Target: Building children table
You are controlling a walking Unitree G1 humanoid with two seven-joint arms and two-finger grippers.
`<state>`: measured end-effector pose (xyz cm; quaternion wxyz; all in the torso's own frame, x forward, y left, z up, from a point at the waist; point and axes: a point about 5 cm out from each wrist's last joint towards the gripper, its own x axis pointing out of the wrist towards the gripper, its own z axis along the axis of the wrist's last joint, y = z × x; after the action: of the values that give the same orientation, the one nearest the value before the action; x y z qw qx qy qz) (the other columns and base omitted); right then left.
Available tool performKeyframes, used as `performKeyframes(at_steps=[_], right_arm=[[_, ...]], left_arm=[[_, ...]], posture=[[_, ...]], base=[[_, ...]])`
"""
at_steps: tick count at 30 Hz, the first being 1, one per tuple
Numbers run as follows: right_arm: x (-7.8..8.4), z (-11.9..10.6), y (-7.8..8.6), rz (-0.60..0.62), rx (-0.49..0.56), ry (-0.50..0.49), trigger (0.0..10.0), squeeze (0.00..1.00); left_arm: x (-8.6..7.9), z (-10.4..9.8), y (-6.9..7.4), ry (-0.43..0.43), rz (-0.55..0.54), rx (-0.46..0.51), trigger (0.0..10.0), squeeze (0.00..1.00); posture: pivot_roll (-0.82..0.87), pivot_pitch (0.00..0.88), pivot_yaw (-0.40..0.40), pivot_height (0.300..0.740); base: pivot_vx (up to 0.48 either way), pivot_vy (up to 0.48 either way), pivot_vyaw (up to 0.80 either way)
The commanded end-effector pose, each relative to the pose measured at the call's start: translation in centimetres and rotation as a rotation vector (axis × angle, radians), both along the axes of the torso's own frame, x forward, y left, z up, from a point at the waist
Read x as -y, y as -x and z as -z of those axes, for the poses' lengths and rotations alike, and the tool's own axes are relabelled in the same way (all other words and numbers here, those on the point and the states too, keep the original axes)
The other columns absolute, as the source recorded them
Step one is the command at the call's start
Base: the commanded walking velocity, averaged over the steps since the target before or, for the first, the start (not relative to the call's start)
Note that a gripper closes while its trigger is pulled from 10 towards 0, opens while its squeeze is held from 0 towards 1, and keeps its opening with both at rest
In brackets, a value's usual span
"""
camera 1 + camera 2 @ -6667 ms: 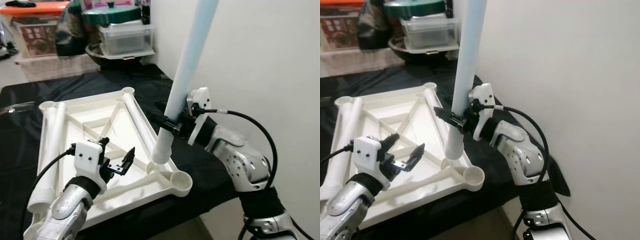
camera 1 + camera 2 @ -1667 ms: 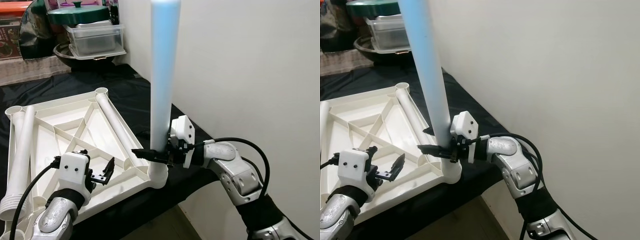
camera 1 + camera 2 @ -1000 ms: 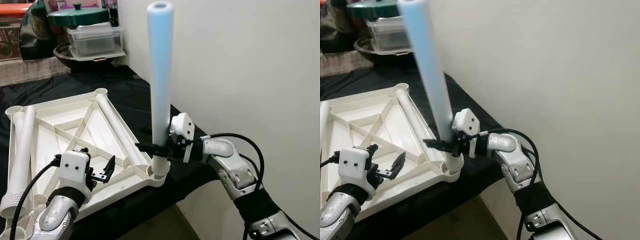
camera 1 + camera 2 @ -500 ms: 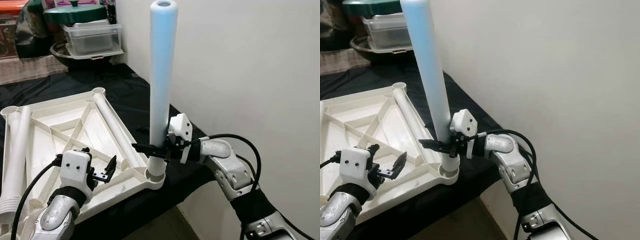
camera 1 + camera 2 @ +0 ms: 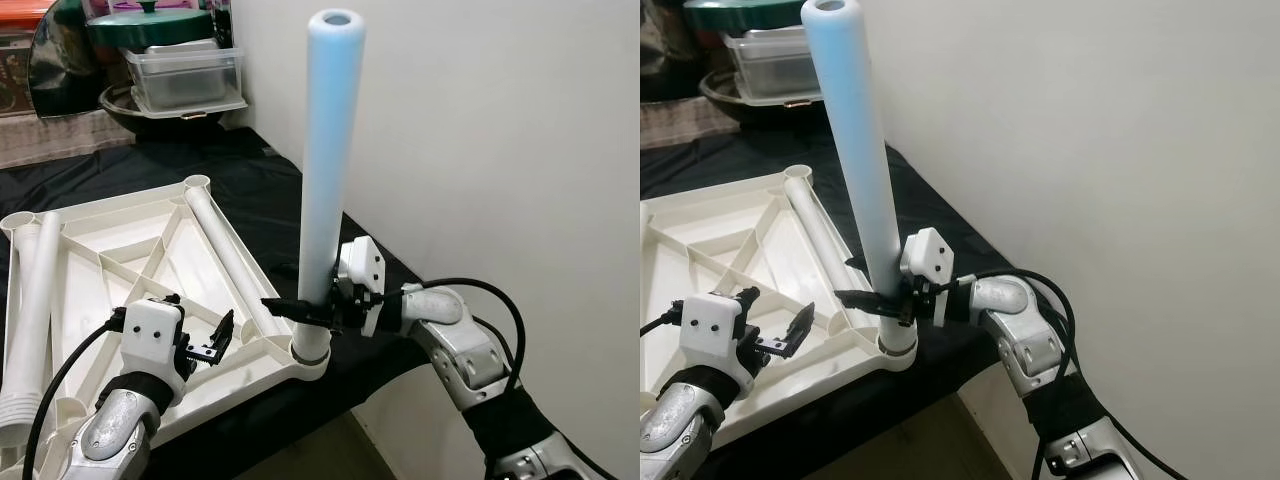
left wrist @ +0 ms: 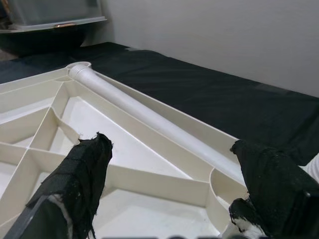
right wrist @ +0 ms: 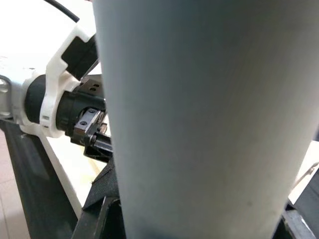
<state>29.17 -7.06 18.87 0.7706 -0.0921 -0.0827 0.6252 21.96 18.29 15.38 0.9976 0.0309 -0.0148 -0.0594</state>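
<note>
A white children's table top (image 5: 110, 250) lies upside down on a black-covered surface. A long pale blue leg tube (image 5: 325, 170) stands upright with its foot in the near right corner socket (image 5: 312, 360). My right gripper (image 5: 300, 308) is shut on this tube just above the socket. The tube's surface (image 7: 199, 119) is very close in the right wrist view. My left gripper (image 5: 205, 340) hovers open over the near edge of the top, with nothing between its fingers (image 6: 79, 184). A second white leg (image 6: 149, 119) lies along the right rib, and a third leg (image 5: 30, 310) lies at the left edge.
A pale wall (image 5: 500, 150) runs close along the right side, just past the surface's edge. At the back stand clear plastic boxes (image 5: 185, 75), a dark bowl and a green lid (image 5: 150, 25). Black cloth (image 5: 250, 170) lies bare behind the table top.
My right gripper has carried the leg from a tilt above the table top to upright in the near right corner socket. The left gripper has stayed open in place.
</note>
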Motion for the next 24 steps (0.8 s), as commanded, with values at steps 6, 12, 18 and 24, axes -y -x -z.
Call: performKeyframes(at_steps=[6,12,18,24], right_arm=[[-0.2,2.2,0.7,0.011,-0.159,0.009,10.0,0.0],[-0.3,3.0,0.3,0.043,-0.228,-0.018,10.0,0.0],[-0.3,3.8,-0.4,0.086,-0.295,-0.03,10.0,0.0],[-0.6,4.9,-1.2,0.247,-0.302,0.028,10.0,0.0]], left_arm=[[0.0,-0.2,-0.1,0.019,-0.006,0.014,10.0,0.0],[0.2,-0.3,-0.2,0.025,-0.007,0.016,10.0,0.0],[-0.1,-0.2,0.0,0.029,-0.027,0.013,10.0,0.0],[-0.2,-0.2,0.1,0.028,-0.036,0.015,10.0,0.0]], posture=[[0.06,0.0,-0.08,0.74],[0.06,0.0,-0.083,0.74],[0.08,0.0,-0.096,0.74],[0.08,0.0,-0.099,0.74]], base=[[0.0,0.0,0.0],[0.0,0.0,0.0],[0.0,0.0,0.0],[0.0,0.0,0.0]])
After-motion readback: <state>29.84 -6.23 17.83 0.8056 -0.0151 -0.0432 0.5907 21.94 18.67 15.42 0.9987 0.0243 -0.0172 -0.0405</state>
